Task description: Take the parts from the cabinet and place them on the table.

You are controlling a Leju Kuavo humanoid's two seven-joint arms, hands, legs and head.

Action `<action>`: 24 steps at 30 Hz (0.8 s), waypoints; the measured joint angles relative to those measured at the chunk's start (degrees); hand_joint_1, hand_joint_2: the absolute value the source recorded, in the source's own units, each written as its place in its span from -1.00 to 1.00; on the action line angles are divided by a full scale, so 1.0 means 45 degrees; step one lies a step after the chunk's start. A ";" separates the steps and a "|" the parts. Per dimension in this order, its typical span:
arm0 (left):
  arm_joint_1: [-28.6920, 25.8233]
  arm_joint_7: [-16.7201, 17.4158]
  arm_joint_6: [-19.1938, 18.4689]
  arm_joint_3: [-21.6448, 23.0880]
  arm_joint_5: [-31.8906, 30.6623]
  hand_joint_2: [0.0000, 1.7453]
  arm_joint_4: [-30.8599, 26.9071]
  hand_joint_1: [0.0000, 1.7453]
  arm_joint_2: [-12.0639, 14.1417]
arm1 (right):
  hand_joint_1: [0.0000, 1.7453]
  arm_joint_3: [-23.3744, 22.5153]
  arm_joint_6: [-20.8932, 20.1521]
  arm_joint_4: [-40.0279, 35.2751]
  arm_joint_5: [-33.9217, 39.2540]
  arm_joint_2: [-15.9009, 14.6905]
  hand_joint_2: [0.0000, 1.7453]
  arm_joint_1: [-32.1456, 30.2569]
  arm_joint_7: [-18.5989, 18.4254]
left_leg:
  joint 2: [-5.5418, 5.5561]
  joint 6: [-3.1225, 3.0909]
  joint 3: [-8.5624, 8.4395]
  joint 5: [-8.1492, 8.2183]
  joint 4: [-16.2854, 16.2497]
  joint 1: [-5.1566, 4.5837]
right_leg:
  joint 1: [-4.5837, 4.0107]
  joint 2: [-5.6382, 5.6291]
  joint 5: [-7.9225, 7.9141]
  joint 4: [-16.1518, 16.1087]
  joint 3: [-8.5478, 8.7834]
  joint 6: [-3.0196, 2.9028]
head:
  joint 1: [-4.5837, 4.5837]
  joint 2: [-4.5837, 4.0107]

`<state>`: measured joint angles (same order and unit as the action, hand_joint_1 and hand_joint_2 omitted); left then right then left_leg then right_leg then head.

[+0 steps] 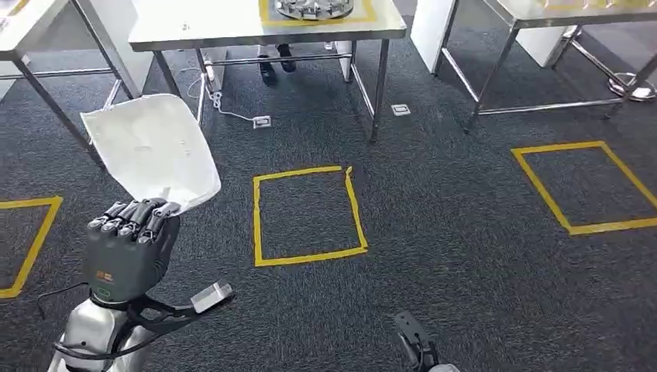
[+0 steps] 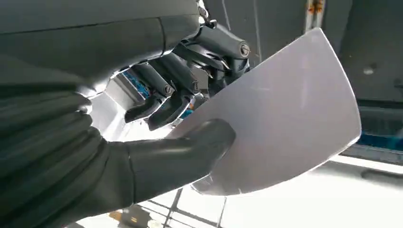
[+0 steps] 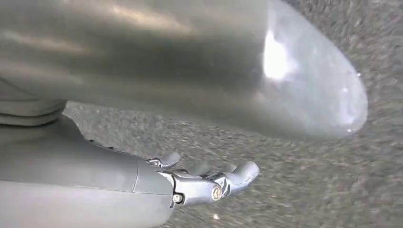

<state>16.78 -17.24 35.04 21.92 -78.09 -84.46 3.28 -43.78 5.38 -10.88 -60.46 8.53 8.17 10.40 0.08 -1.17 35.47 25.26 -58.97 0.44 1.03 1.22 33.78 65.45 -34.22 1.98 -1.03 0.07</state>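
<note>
The left hand [image 1: 128, 248] grasps a white curved panel [image 1: 155, 151], thumb [image 2: 190, 152] pressed on one face and fingers [image 2: 166, 90] curled behind the other; the panel stands tilted above the hand, over dark grey carpet [image 1: 449, 225]. A yellow tape square [image 1: 307, 215] lies on the carpet just right of the panel; a second square [image 1: 589, 186] lies well to its right, and part of a third [image 1: 27, 240] to the left of the hand. Beyond the middle square stands a steel table [image 1: 232, 27] bearing a round metal part [image 1: 314, 8], with a person's shoes [image 1: 275, 66] beneath. The right hand [image 3: 199, 183] hangs released above the carpet, fingers extended and holding nothing.
</note>
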 joint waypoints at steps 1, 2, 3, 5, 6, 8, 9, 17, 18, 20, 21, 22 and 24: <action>0.0030 -0.0024 0.0010 0.0039 0.0000 1.00 0.0000 1.00 -0.0005 | -1.00 0.0000 0.0005 0.0000 0.0005 -0.0005 -1.00 -0.0040 -0.0005 | 0.0164 -0.0020 0.0015 -0.0004 0.0000 -0.0003 | -0.0003 -0.0143 0.0449 0.1011 -0.0490 0.0020 | -0.0019 0.0000; 0.0023 -0.0029 0.0015 0.0059 0.0000 1.00 0.0015 1.00 -0.0005 | -1.00 -0.0005 0.0005 0.0000 0.0005 -0.0010 -1.00 -0.0076 -0.0015 | 0.0338 -0.0025 0.0028 -0.0001 -0.0007 -0.0012 | -0.0016 -0.0189 0.0774 0.1957 -0.0975 0.0032 | -0.0019 0.0000; 0.0021 -0.0034 0.0015 0.0064 0.0000 1.00 0.0039 1.00 -0.0005 | -1.00 -0.0005 0.0005 0.0000 0.0010 -0.0015 -1.00 -0.0100 -0.0015 | 0.0519 -0.0025 0.0039 -0.0006 -0.0022 -0.0014 | -0.0015 -0.0196 0.0794 0.2450 -0.1270 0.0039 | -0.0019 0.0000; 0.0025 -0.0039 0.0015 0.0073 0.0005 1.00 0.0073 1.00 -0.0005 | -1.00 -0.0005 0.0005 0.0000 0.0015 -0.0020 -1.00 -0.0095 -0.0015 | 0.0900 0.0011 0.0038 -0.0025 -0.0063 0.0006 | 0.0020 -0.0235 -0.0064 0.1526 -0.0920 0.0025 | -0.0024 0.0000; 0.0033 -0.0039 0.0020 0.0083 0.0000 1.00 0.0073 1.00 -0.0005 | -1.00 -0.0005 0.0005 0.0000 0.0015 -0.0025 -1.00 -0.0086 -0.0010 | 0.1080 0.0037 0.0038 -0.0027 -0.0093 0.0011 | 0.0048 -0.0329 -0.0637 0.0511 -0.0459 0.0021 | -0.0029 0.0000; 0.0040 -0.0039 0.0020 0.0107 0.0005 1.00 0.0073 1.00 -0.0005 | -1.00 -0.0005 0.0005 0.0000 0.0015 -0.0049 -1.00 -0.0066 -0.0010 | 0.1366 0.0165 0.0094 -0.0028 -0.0151 0.0033 | 0.0188 -0.1403 -0.1022 -0.1090 0.0307 -0.0017 | -0.0024 0.0000; 0.0091 -0.0044 0.0025 0.0117 0.0005 1.00 0.0078 1.00 -0.0005 | -1.00 -0.0005 0.0005 0.0000 0.0015 -0.0049 -1.00 -0.0060 0.0005 | 0.1566 0.0291 0.0215 -0.0043 -0.0233 -0.0005 | 0.0185 -0.1574 -0.0973 -0.1312 0.0317 -0.0025 | -0.0005 0.0000; 0.0114 -0.0049 0.0054 0.0151 0.0063 1.00 0.0078 1.00 0.0049 | -1.00 -0.0010 0.0005 -0.0005 0.0019 -0.0044 -1.00 -0.0087 0.0000 | 0.0164 0.0771 0.1603 0.1226 -0.2722 0.0027 | 0.0002 -0.0179 -0.1130 -0.1451 0.0452 -0.0642 | 0.0131 0.0000; 0.0085 -0.0054 0.0059 0.0166 0.0141 1.00 0.0102 1.00 0.0049 | -1.00 -0.0015 0.0005 0.0000 0.0024 -0.0044 -1.00 -0.0113 0.0000 | 0.0104 0.0801 0.2097 0.1576 -0.3798 0.0029 | -0.0024 0.0107 -0.1110 -0.1439 0.0441 -0.0667 | 0.0131 0.0000; 0.0084 -0.0195 -0.0141 0.0166 0.0477 1.00 0.0185 1.00 0.0068 | -1.00 -0.0015 -0.0010 0.0000 0.0097 -0.0049 -1.00 -0.0108 0.0005 | 0.0061 0.0796 0.1805 0.1081 -0.3340 0.0033 | -0.0040 0.0349 -0.1075 -0.1420 0.0454 -0.0649 | 0.0141 0.0000; 0.0089 -0.0360 -0.0414 0.0170 0.0808 1.00 0.0209 1.00 0.0068 | -1.00 -0.0015 -0.0029 0.0000 0.0126 -0.0049 -1.00 -0.0095 0.0029 | 0.0039 0.0768 0.1244 0.0604 -0.2394 0.0031 | -0.0040 0.0421 -0.1053 -0.1404 0.0470 -0.0615 | 0.0131 0.0000; 0.0097 -0.0574 -0.0696 0.0205 0.1163 1.00 0.0209 1.00 0.0068 | -1.00 -0.0039 -0.0034 -0.0005 0.0209 -0.0049 -1.00 -0.0070 0.0058 | -0.0037 0.0710 0.0537 0.0117 -0.1138 0.0031 | -0.0039 0.0514 -0.1023 -0.1379 0.0491 -0.0577 | 0.0141 0.0000; 0.0102 -0.0927 -0.1049 0.0350 0.1598 1.00 0.0214 1.00 0.0097 | -1.00 -0.0107 -0.0038 -0.0005 0.0330 -0.0049 -1.00 -0.0010 0.0126 | -0.0204 0.0531 -0.0021 0.0172 -0.0162 -0.0084 | -0.0122 0.0612 -0.0973 -0.1337 0.0448 -0.0458 | 0.0128 0.0000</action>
<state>17.24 -21.42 30.32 23.49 -70.90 -83.49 3.72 -44.26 5.20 -10.91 -58.97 8.31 8.13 10.97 -0.84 1.22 35.38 26.04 -59.70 0.06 0.48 3.97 29.41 59.44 -32.21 -0.08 -0.45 0.07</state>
